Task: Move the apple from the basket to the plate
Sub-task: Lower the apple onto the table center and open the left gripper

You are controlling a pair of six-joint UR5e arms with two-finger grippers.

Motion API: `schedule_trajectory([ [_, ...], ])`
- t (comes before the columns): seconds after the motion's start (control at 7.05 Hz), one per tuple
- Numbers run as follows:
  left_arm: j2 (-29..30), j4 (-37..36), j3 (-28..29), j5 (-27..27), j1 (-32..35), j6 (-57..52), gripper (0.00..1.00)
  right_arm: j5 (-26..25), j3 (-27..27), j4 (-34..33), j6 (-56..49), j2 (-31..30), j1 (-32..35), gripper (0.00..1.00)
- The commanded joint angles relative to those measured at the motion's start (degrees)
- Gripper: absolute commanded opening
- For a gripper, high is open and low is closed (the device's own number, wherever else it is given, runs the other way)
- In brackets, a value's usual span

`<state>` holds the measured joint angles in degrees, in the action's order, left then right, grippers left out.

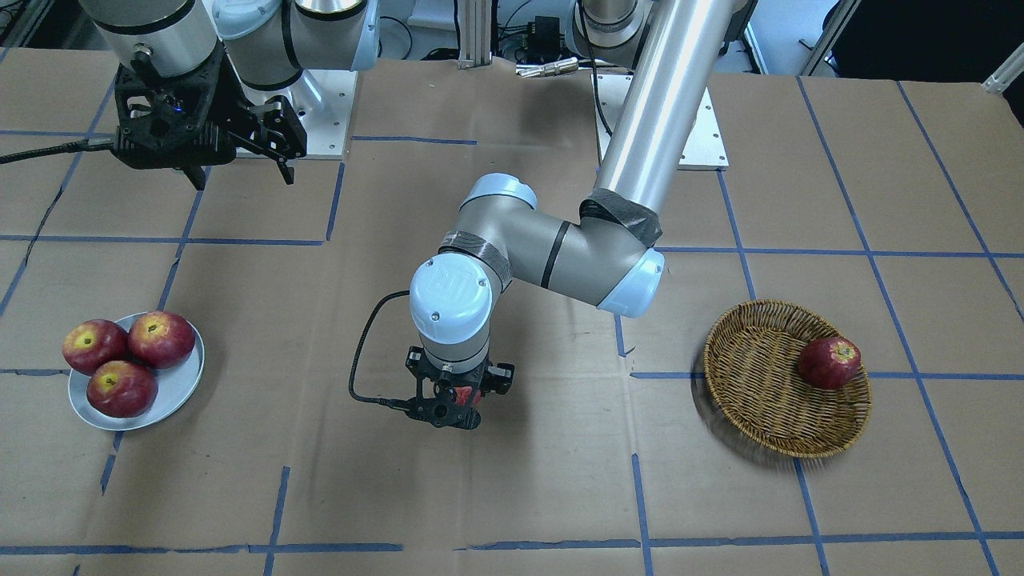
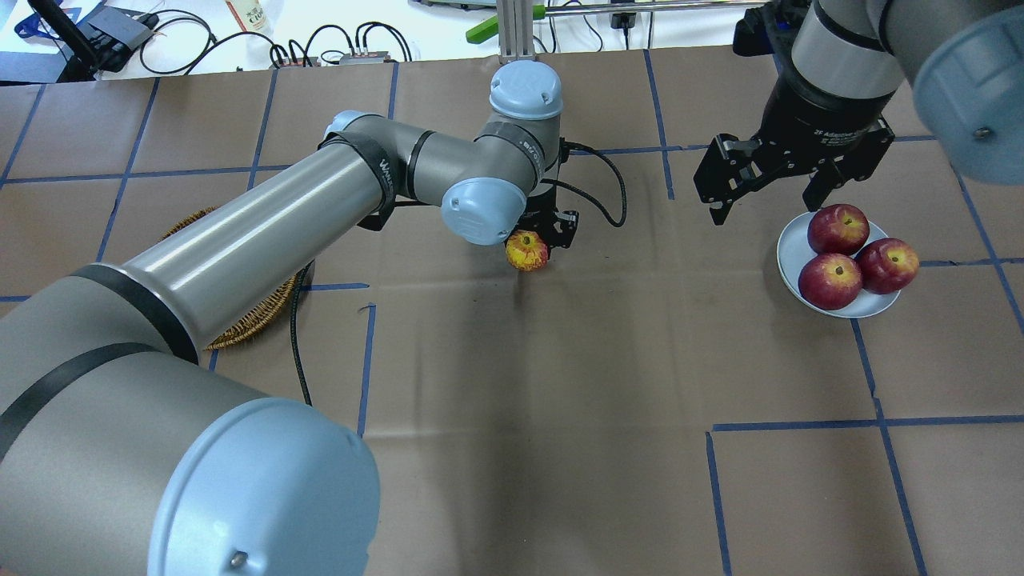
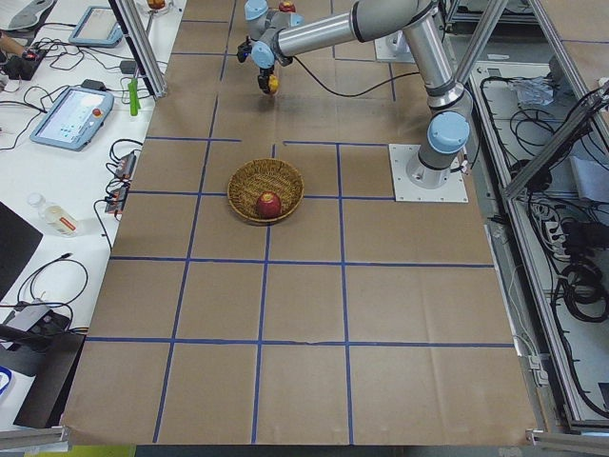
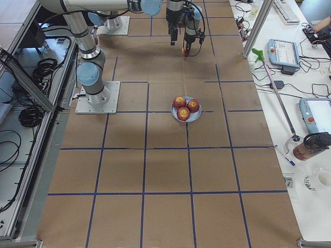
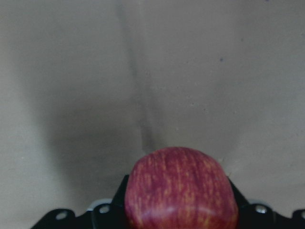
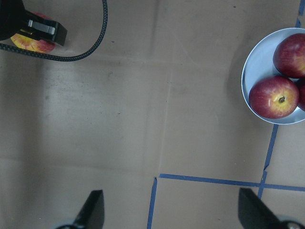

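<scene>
My left gripper [image 1: 448, 410] is shut on the apple [image 2: 527, 250], pinkish-red with yellow streaks, and holds it above the middle of the table, between basket and plate. The apple fills the bottom of the left wrist view [image 5: 181, 188]. The wicker basket [image 1: 760, 384] holds one dark red apple [image 1: 830, 362]; my left arm hides most of the basket in the overhead view [image 2: 256, 316]. The pale grey-blue plate [image 2: 788, 256] carries three red apples. My right gripper [image 2: 764, 210] is open and empty, hovering high above the table.
The table is brown cardboard with blue tape lines. A black cable [image 2: 600, 180] loops from my left wrist. Both arm bases [image 1: 320, 112] stand on white plates at the robot side. Monitors and cables lie beyond the table's far edge [image 2: 120, 36].
</scene>
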<state>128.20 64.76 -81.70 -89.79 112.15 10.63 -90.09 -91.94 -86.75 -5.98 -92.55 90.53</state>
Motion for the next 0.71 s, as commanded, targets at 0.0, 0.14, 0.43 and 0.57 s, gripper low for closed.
schedule_trajectory([
  [0.0, -0.32, -0.24, -2.32, 0.06, -0.17, -0.17, 0.56, 0.0, 0.0, 0.0, 0.0, 0.0, 0.0, 1.0],
  [0.14, -0.23, -0.33, -2.41, 0.06, -0.09, 0.53, 0.62, 0.0, 0.0, 0.0, 0.0, 0.0, 0.0, 1.0],
  [0.43, -0.23, -0.25, -1.8, -0.03, -0.17, 0.88, 0.86, 0.0, 0.0, 0.0, 0.0, 0.0, 0.0, 1.0],
  [0.57, -0.49, 0.36, -1.8, 0.14, -0.17, 1.15, 0.99, -0.09, 0.0, 0.0, 0.0, 0.0, 0.0, 1.0],
])
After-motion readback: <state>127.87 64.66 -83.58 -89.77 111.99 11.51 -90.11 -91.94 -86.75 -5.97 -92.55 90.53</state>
